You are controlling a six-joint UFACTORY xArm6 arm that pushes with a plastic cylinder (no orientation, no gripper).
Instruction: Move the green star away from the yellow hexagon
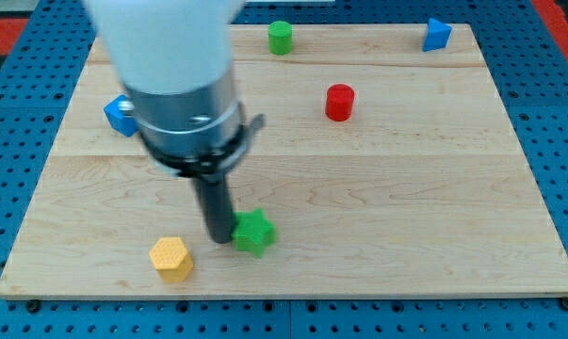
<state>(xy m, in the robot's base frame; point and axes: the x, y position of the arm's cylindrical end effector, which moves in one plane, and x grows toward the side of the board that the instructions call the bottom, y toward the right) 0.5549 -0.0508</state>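
Note:
The green star (255, 232) lies near the view's bottom, left of centre. The yellow hexagon (171, 259) lies apart from it, to its lower left, near the board's bottom edge. My tip (219, 239) stands between them, touching the star's left side. The rod and the arm's pale body rise above it and cover much of the board's left part.
A blue block (119, 115) peeks out at the left behind the arm. A red cylinder (339, 102) stands right of centre. A green cylinder (280, 37) and a blue block (436, 34) sit at the top edge of the wooden board (406, 207).

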